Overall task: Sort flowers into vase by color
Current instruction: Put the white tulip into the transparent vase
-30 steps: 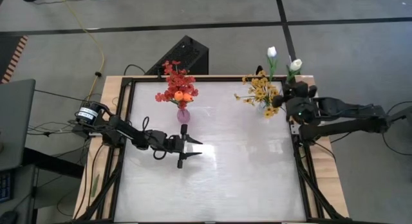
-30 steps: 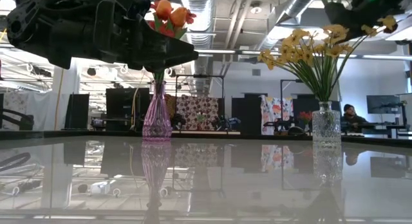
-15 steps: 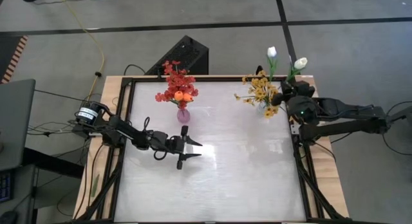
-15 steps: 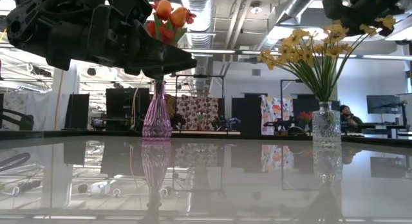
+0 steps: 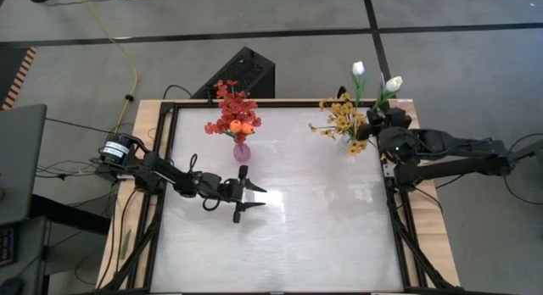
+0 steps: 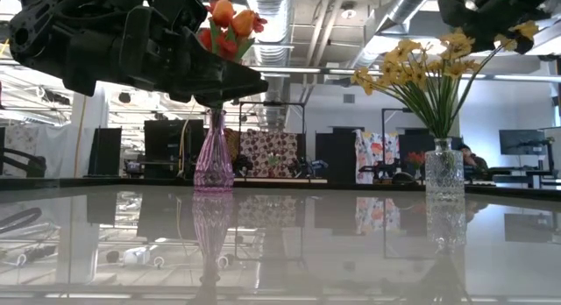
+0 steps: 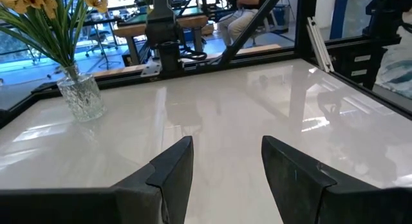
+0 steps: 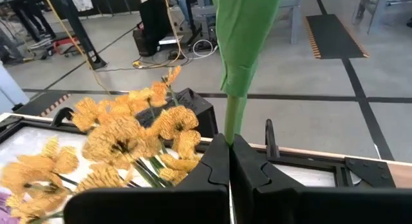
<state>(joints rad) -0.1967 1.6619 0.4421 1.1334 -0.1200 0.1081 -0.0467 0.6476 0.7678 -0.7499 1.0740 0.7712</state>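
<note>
Right gripper (image 5: 383, 124) sits at the far right corner of the table (image 5: 314, 227), just beside the clear vase (image 5: 349, 145). In my right wrist view its fingers (image 8: 215, 161) are pinched together on a green stem (image 8: 235, 114) that rises straight up between them. From above, that stem carries a white tulip (image 5: 393, 83) standing over the gripper. A second white tulip (image 5: 358, 69) stands beside it, past the table's far edge; I can't tell what its stem rests in.

Yellow blossom sprays (image 5: 344, 121) are in the clear vase, which reads as a cut-glass body in the low view (image 6: 443, 169). The yellow blooms (image 8: 122, 143) sit right next to the clamped stem in the right wrist view.

Left gripper (image 5: 251, 199) hovers over the table's left-middle, just in front of the pink vase (image 5: 242, 152). Its fingers (image 7: 172, 172) are spread apart with nothing between them, only bare tabletop.

Pink vase holds the red blossom sprays (image 5: 231, 104) and orange tulips (image 5: 240, 125) together. The low view shows it upright (image 6: 214, 160) on the glossy surface, with the left arm's dark body crossing in front of the blooms.

The two vases are well apart, both near the far edge.
</note>
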